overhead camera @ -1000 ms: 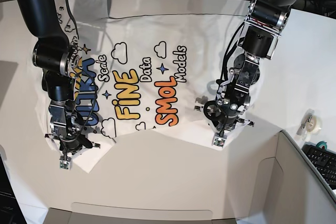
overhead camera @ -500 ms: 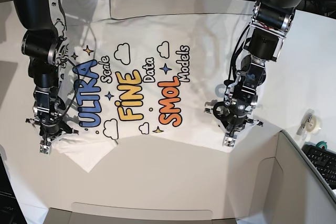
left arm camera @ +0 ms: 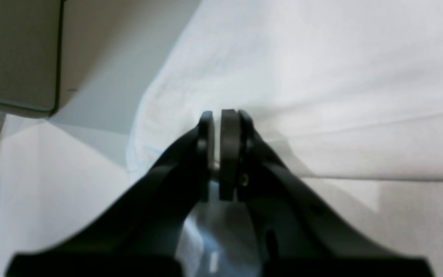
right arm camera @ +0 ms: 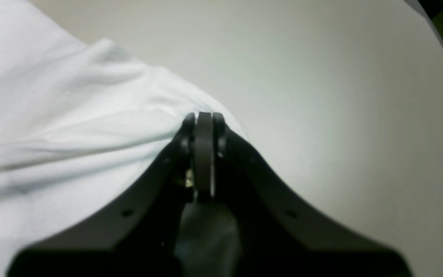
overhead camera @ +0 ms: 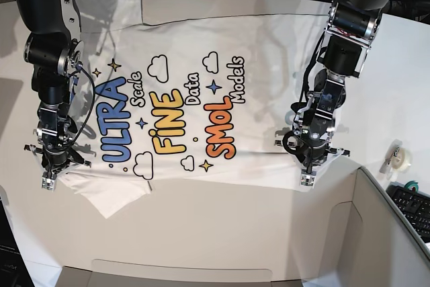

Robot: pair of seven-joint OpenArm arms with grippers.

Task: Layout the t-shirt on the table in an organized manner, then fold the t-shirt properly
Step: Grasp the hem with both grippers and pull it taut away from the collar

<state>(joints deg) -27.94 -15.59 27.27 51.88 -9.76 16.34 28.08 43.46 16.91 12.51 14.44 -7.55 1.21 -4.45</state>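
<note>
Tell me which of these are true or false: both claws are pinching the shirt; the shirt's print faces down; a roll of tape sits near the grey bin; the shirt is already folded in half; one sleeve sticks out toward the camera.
1. Both claws pinch the shirt. True: the left gripper and the right gripper are each shut on an edge of the t-shirt.
2. The print faces down. False: the coloured words face up.
3. A tape roll sits near the grey bin. True: the tape roll lies on the table beside the bin.
4. The shirt is folded in half. False: it lies spread out.
5. A sleeve sticks out toward the camera. True: the sleeve does.
</note>
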